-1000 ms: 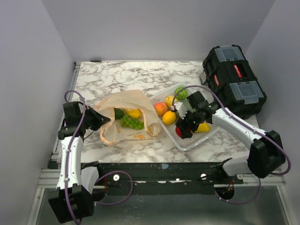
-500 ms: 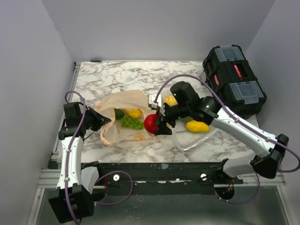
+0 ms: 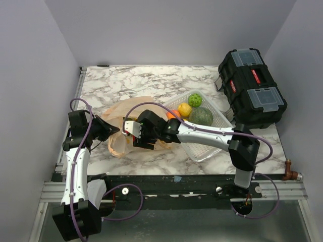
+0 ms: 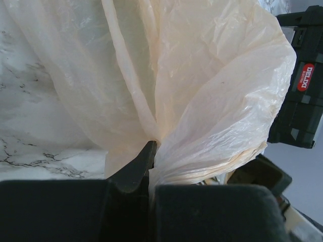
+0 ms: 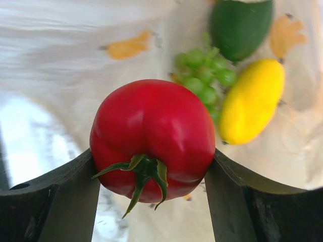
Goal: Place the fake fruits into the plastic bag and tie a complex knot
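Right gripper [image 5: 151, 166]: fingers spread fairly wide and clamped on a red tomato [image 5: 154, 136], 1 finger at its 9 o'clock and 1 at its 3 o'clock, green calyx toward the wrist camera. Left gripper [image 4: 150, 154]: fingers squeezed fully together, pinching a fold of the plastic bag [image 4: 212, 91].

From the top camera the bag lies on the marble table [image 3: 126, 80] at 9 o'clock of the white basket [image 3: 212, 147]. The left fingers grip its 9 o'clock edge and the right fingers sit at its mouth.

Behind the tomato, inside the bag: green grapes [image 5: 204, 70], a yellow fruit [image 5: 252, 101] and a dark green fruit [image 5: 239, 25], all blurred.

From above, the right arm covers most of the bag's middle, and the tomato shows only as a red sliver. In the left wrist view the black toolbox [image 4: 303, 85] is cut off at 3 o'clock.
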Controlling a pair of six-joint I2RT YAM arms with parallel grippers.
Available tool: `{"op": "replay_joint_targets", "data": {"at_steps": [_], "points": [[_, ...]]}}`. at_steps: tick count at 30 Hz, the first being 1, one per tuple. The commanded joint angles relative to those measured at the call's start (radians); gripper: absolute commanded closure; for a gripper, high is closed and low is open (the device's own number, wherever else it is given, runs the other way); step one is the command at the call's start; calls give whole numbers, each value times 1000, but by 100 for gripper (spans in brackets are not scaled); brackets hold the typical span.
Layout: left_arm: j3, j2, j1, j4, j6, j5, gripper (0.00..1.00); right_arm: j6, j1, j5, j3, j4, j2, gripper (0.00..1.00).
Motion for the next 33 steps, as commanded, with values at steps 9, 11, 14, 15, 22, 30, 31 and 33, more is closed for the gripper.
{"op": "replay_joint_targets", "data": {"at_steps": [9, 11, 14, 15, 22, 30, 31, 33], "points": [[28, 6, 3, -11, 12, 21, 100, -171, -121, 481, -52, 253, 109, 16], [31, 10, 2, -10, 12, 21, 100, -172, -121, 460, -52, 238, 95, 9], [38, 18, 3, -11, 15, 20, 100, -148, -120, 343, -32, 155, 49, 3], [41, 20, 3, -12, 15, 19, 100, -136, -118, 296, -16, 114, 32, 0], [55, 39, 2, -9, 16, 17, 100, -143, -101, -197, 42, -206, -105, 0], [76, 49, 2, -27, 27, 16, 100, -154, -102, -566, 126, -507, -176, 14], [76, 47, 3, -27, 27, 16, 100, -137, -101, -555, 103, -494, -202, 18], [75, 45, 3, -27, 25, 19, 100, -77, -101, -482, 29, -424, -265, 24]]}}
